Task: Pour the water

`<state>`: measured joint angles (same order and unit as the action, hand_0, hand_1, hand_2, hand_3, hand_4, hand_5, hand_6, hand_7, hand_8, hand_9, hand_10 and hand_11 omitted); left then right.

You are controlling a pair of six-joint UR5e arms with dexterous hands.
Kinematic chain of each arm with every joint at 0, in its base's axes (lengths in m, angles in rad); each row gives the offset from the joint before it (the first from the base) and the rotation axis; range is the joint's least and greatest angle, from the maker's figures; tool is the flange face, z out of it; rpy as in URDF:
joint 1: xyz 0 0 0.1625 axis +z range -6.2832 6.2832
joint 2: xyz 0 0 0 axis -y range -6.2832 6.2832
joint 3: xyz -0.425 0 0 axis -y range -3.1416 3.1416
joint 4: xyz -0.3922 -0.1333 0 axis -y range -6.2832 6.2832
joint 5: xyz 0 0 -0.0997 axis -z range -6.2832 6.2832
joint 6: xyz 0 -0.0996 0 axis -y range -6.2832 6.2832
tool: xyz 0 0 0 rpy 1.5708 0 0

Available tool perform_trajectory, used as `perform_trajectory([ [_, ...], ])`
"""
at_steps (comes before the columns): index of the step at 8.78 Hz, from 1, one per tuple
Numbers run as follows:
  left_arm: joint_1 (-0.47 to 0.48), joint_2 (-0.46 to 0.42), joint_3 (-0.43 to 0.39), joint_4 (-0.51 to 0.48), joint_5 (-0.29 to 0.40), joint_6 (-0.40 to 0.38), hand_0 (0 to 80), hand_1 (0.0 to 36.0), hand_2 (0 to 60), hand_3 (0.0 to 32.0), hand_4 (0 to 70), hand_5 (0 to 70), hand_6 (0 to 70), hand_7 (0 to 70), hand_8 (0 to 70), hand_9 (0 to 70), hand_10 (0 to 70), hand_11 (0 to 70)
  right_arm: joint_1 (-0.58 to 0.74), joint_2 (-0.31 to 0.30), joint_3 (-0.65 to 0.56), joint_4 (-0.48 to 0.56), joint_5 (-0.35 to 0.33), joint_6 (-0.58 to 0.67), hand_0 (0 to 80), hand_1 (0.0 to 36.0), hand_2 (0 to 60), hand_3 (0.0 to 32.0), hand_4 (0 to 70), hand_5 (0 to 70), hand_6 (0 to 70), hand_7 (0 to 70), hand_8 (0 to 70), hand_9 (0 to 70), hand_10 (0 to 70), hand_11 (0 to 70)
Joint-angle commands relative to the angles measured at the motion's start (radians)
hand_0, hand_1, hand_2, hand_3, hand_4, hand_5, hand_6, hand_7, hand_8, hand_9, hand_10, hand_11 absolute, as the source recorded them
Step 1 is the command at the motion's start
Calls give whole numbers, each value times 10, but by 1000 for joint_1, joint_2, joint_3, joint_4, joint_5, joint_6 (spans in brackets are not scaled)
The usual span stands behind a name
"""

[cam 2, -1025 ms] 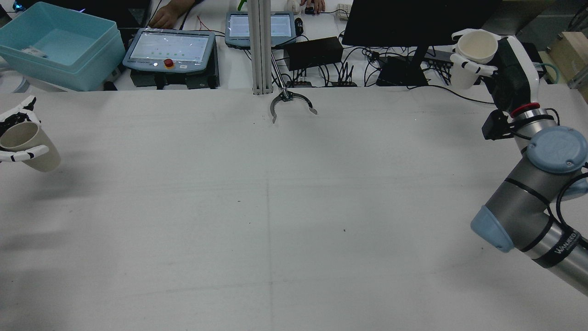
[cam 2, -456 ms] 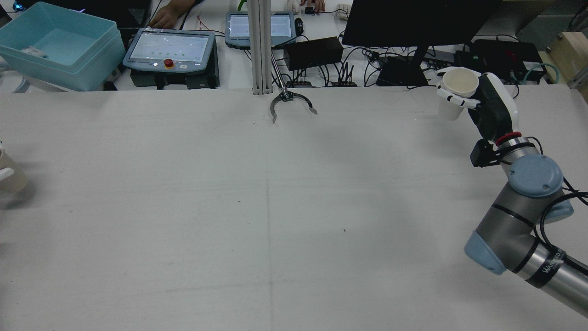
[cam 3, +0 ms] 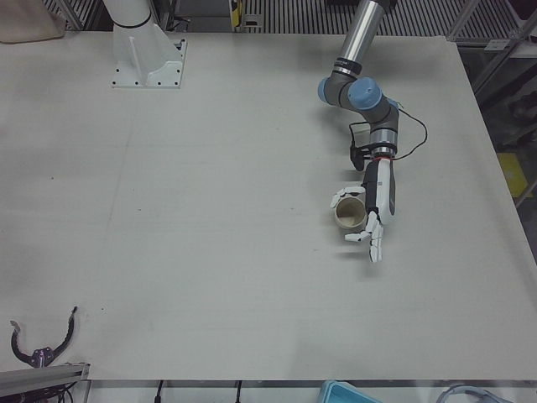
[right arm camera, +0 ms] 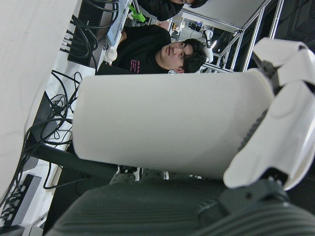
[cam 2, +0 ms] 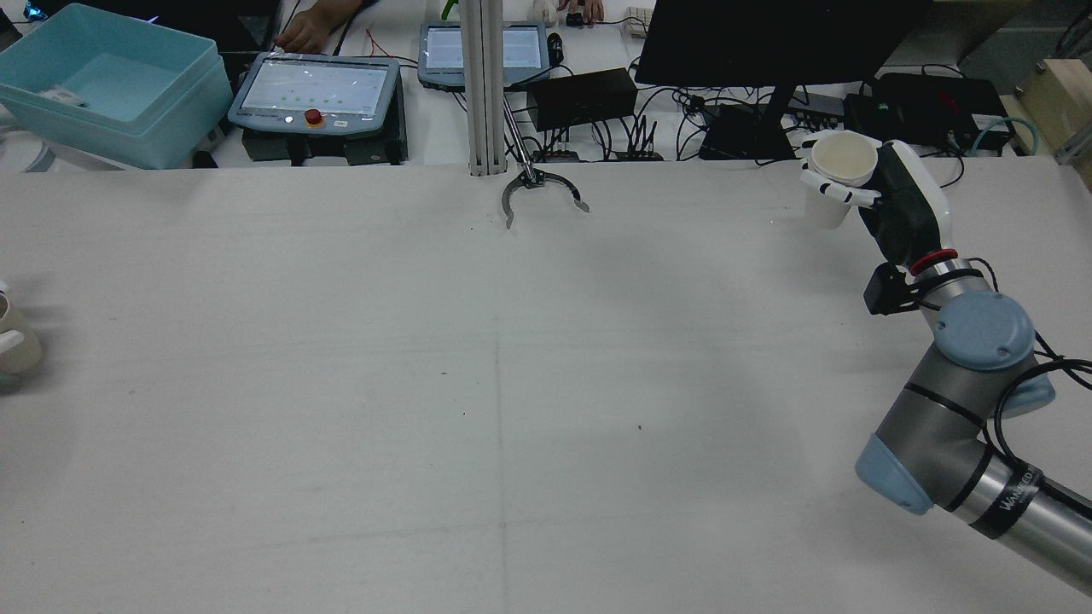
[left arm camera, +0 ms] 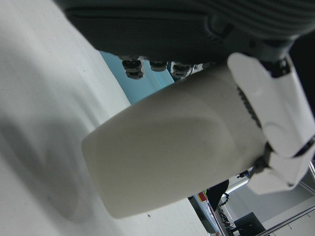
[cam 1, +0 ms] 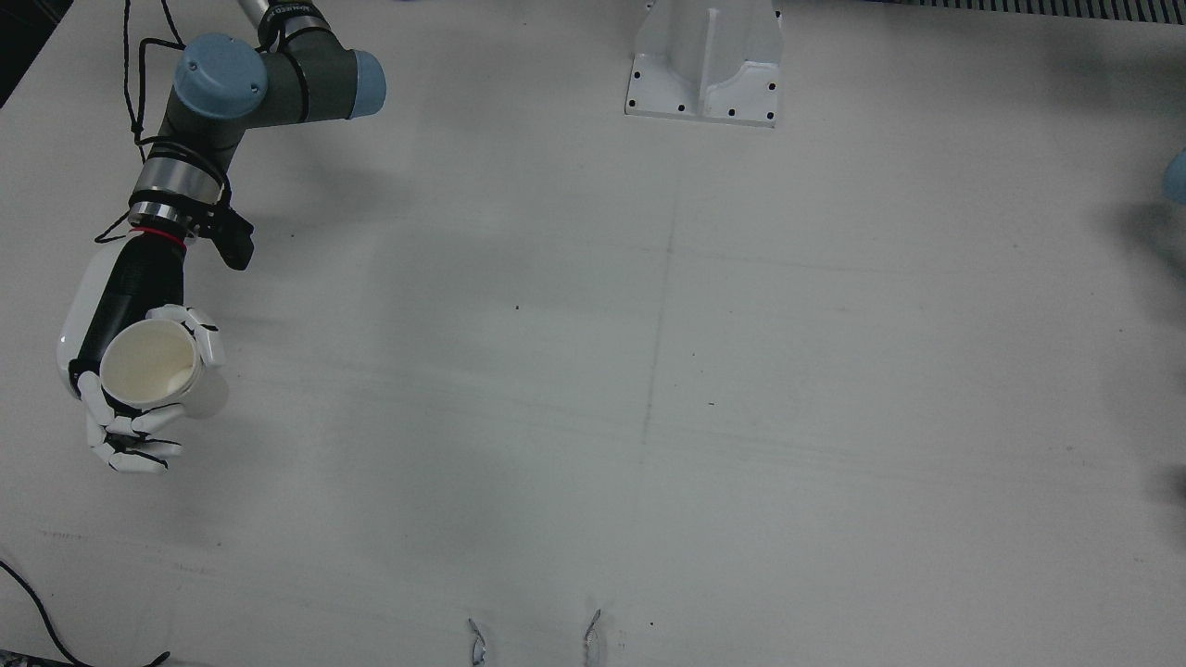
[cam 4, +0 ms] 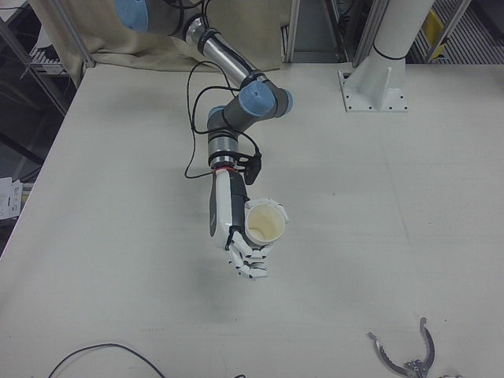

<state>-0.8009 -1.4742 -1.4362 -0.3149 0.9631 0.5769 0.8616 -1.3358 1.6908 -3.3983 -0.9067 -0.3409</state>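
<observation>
My right hand [cam 2: 903,201] is shut on a white paper cup [cam 2: 843,162], held upright with its mouth up over the far right edge of the table; its inside looks pale and I cannot tell whether it holds water. The same cup [cam 1: 148,364] shows in the front view and in the right-front view [cam 4: 265,223]. My left hand [cam 3: 375,211] is shut on a second paper cup [cam 3: 350,215], upright and low over the table's left side. In the rear view only that cup's edge [cam 2: 17,339] shows. It fills the left hand view [left arm camera: 182,157]; whether it touches the table is unclear.
A metal claw-shaped clamp [cam 2: 543,192] hangs from a post at the far middle edge. Behind the table stand a blue bin [cam 2: 102,85], control tablets [cam 2: 316,89], a monitor [cam 2: 768,38] and cables. A person's hand [cam 2: 307,30] rests there. A white pedestal [cam 1: 706,65] is bolted to the table.
My right hand has come down and inward with its cup, toward the table's far edge. My left hand has sunk and slid outward with its cup, almost out of the rear view.
</observation>
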Motion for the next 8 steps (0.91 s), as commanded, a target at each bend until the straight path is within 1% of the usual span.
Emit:
perform_trajectory([
  [1, 9, 8, 3, -22, 2, -2, 275, 1, 0, 0, 164, 321, 25, 39, 2, 21, 39, 57, -16, 1, 3, 0, 0, 0, 447, 193, 569, 0, 184, 525, 227, 372, 266, 404, 171, 258],
  [3, 2, 14, 3, -42, 2, -14, 248, 0, 0, 0, 156, 286, 19, 38, 0, 18, 39, 57, -16, 1, 1, -1, 0, 0, 448, 194, 575, 0, 185, 532, 231, 379, 267, 406, 170, 257],
  [4, 0, 53, -7, -67, 2, -20, 241, 0, 0, 0, 148, 271, 17, 42, 0, 12, 37, 53, -15, 1, 3, -1, 0, 0, 449, 196, 577, 0, 188, 536, 233, 384, 268, 407, 170, 257],
  [5, -4, 75, -9, -73, 2, -84, 245, 0, 0, 0, 140, 240, 11, 41, 0, 6, 35, 51, -15, 0, 1, 0, 0, 0, 450, 196, 576, 0, 187, 536, 232, 383, 267, 406, 169, 256],
  [6, -21, 77, -27, -72, 3, -160, 255, 0, 0, 0, 136, 178, 5, 36, 0, 1, 33, 49, -15, 0, -6, 2, 2, -1, 449, 195, 575, 0, 187, 534, 231, 383, 266, 404, 168, 254],
  [7, -62, 89, -96, -58, 5, -185, 287, 5, 0, 0, 134, 24, 0, 19, 0, 0, 24, 37, -18, 6, -55, 14, 15, 2, 449, 194, 569, 0, 187, 533, 230, 380, 264, 403, 167, 253],
  [8, -82, 129, -198, -9, 6, -184, 329, 19, 0, 0, 34, 0, 0, 0, 0, 0, 4, 12, -18, 18, -142, 92, 31, 0, 446, 182, 534, 0, 187, 530, 231, 376, 268, 406, 170, 256],
])
